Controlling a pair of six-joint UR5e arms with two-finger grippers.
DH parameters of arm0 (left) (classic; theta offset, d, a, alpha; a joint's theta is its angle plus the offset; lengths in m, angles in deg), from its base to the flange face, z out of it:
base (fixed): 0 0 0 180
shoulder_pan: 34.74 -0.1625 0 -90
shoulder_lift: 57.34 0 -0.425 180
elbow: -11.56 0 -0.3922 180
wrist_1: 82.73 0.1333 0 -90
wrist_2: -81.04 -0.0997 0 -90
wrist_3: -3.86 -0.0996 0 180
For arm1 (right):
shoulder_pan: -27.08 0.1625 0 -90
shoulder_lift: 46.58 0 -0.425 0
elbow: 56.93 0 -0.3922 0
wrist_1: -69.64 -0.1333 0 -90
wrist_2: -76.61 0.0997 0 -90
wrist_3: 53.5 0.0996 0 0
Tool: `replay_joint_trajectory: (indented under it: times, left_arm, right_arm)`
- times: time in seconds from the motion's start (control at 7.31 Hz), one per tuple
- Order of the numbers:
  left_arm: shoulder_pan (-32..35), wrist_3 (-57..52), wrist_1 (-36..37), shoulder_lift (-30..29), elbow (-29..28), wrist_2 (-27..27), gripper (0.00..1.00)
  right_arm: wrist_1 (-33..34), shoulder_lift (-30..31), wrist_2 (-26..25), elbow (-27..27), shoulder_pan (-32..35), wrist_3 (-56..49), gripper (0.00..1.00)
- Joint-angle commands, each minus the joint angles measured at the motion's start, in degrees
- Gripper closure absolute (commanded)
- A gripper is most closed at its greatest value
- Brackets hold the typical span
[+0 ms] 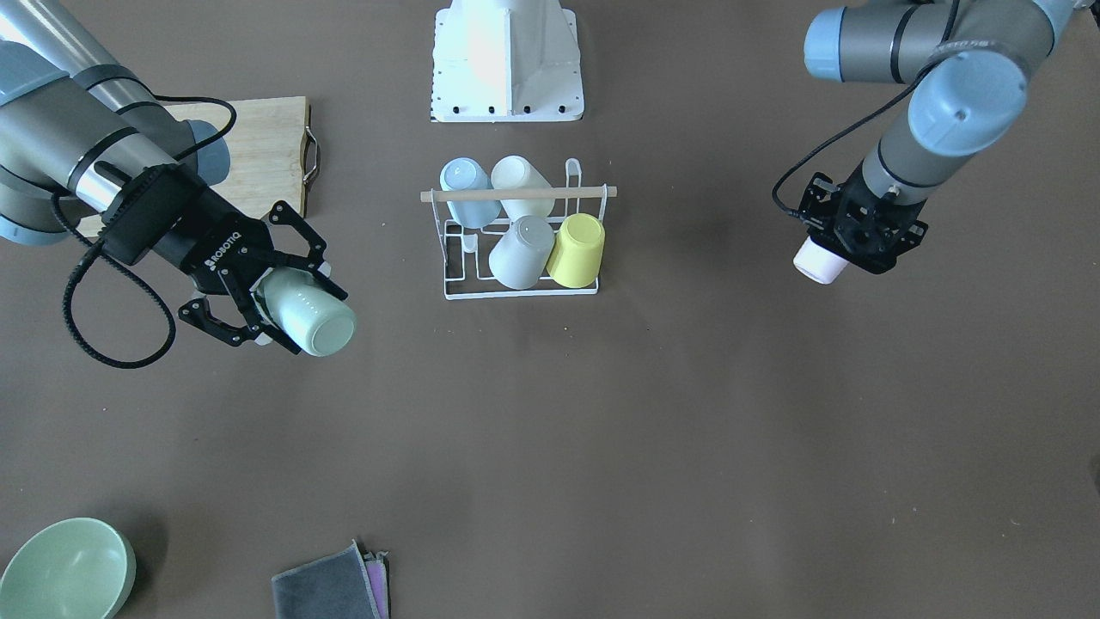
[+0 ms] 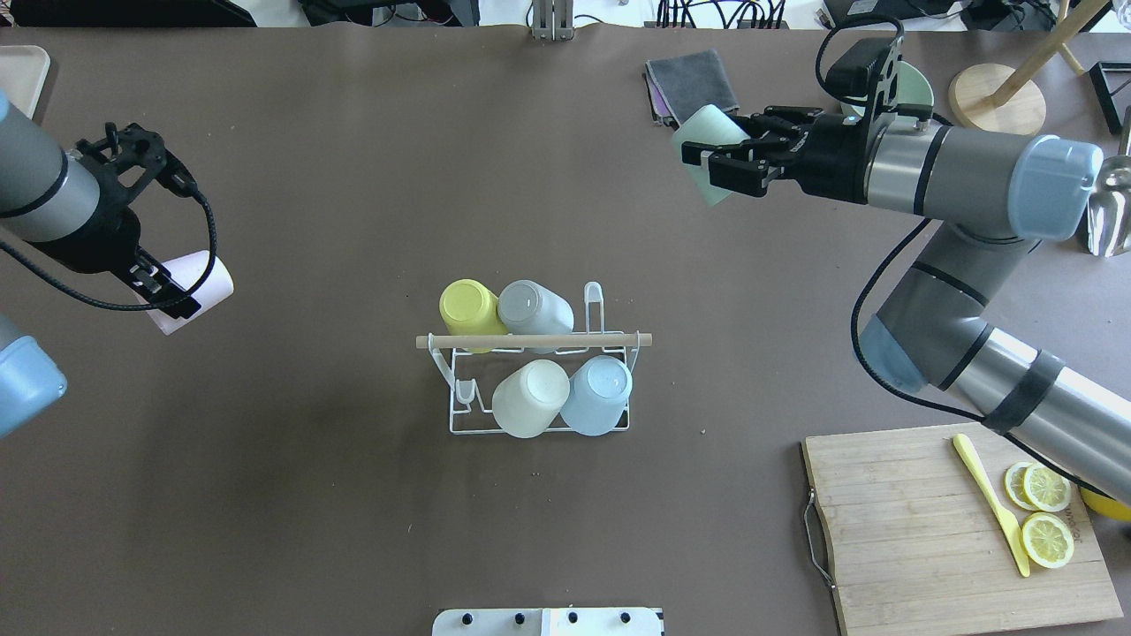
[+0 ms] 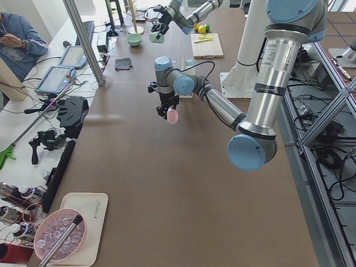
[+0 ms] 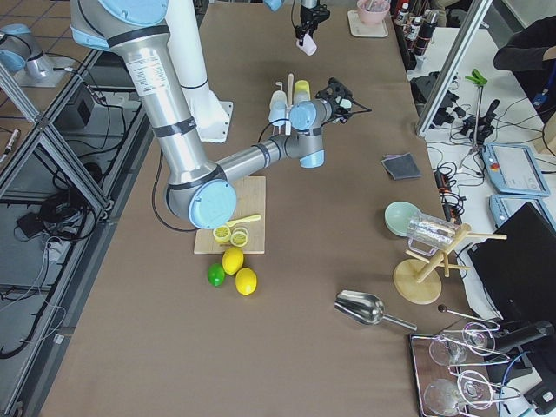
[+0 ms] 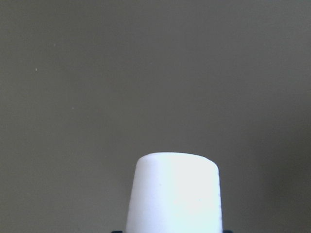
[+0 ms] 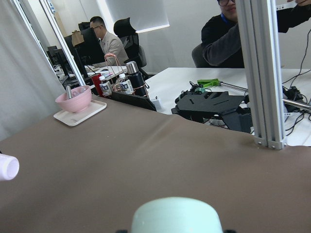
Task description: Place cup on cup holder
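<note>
The cup holder point(image 2: 530, 340), a white wire rack with a wooden rod, stands mid-table and also shows in the front view point(image 1: 516, 195). It carries a yellow, a grey, a cream and a light blue cup upside down. My right gripper point(image 2: 720, 168) is shut on a mint green cup point(image 2: 698, 132), held tilted in the air far right of the rack; the front view shows this gripper point(image 1: 288, 309) and cup point(image 1: 318, 322) too. My left gripper point(image 2: 168, 296) is shut on a pale pink cup point(image 2: 199, 274), raised far left of the rack, also seen from the front point(image 1: 816, 262).
A wooden cutting board point(image 2: 919, 530) with lemon slices and a yellow knife lies near the right arm's base. A green bowl point(image 1: 69, 567) and a grey cloth point(image 1: 331, 589) lie at the far edge. A wooden stand point(image 2: 998, 97) is at the far right.
</note>
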Motion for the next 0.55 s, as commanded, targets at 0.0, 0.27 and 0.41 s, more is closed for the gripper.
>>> replay_joint_trajectory:
  times: [0.0,0.27,0.41]
  left_arm:
    - [-0.3,14.0,-25.6,6.2,2.1,-1.5,0.83]
    - [-5.3,16.1,-41.1,9.9,2.8,-12.3,0.81]
    - [-10.2,16.2,-47.6,10.1,2.7,-21.7,0.80]
  right_arm:
    - [-6.1,-0.4,-8.8,0.4,-7.2,2.1,1.00]
    - [-9.8,-2.8,-11.9,2.3,-10.3,1.3,1.00]
    - [-13.3,-5.1,-12.6,5.3,-10.4,0.4,1.00]
